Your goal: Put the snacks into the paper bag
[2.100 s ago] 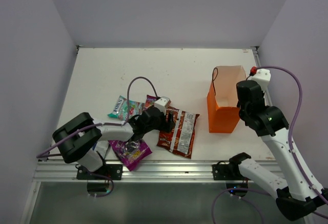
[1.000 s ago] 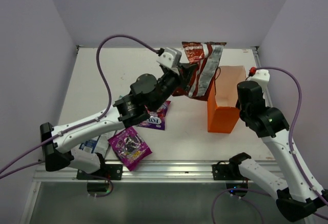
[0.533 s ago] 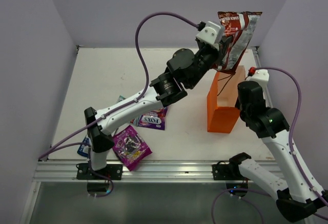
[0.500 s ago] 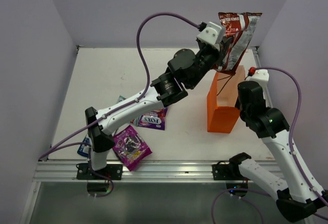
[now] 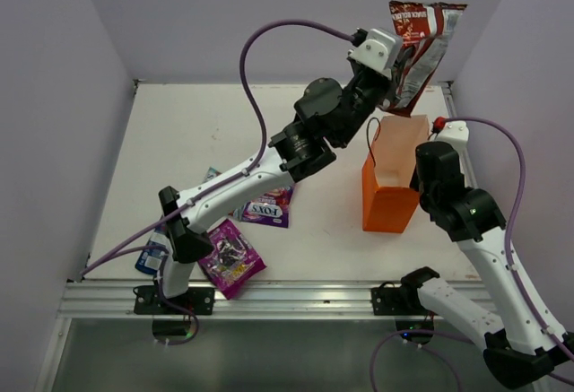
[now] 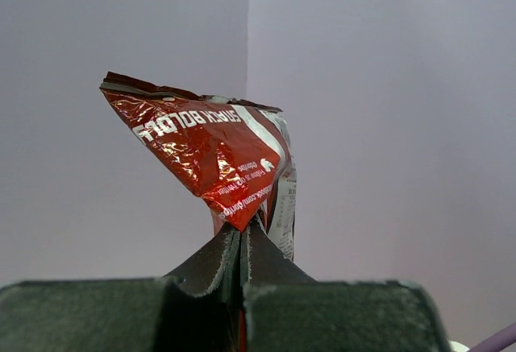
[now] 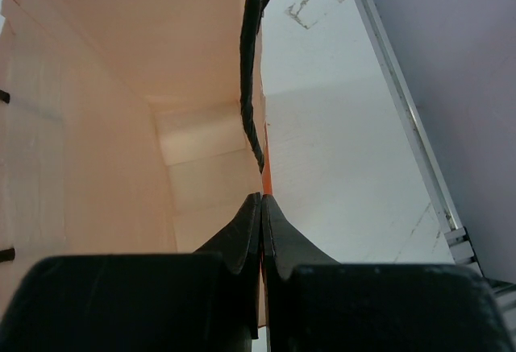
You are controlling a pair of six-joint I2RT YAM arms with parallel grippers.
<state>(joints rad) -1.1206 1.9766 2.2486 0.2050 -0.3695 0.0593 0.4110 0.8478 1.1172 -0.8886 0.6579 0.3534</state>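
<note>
Left gripper (image 6: 243,227): fingers clamped tight on the middle of one side edge of the large red-and-silver crinkled foil chip bag (image 6: 201,147); arm reached up and across toward the far right.
Chip bag (image 5: 421,38): held aloft by that pinch, clear of the white table (image 5: 197,132), above the far rim of the bag's open mouth in the top view.
Right gripper (image 7: 260,199): fingers pressed together on the top edge of the right wall of the upright orange paper bag (image 7: 97,126), beside a thin dark cord handle (image 7: 251,62).
Orange paper bag (image 5: 387,196): stood on the table's right side, mouth open, pale brown inside.
Near left of table: flat magenta "FOX'S" packet (image 5: 266,207), shiny purple packet (image 5: 230,257) and blue-and-white packet (image 5: 152,256), all well apart from the bag, partly covered by the left arm.
</note>
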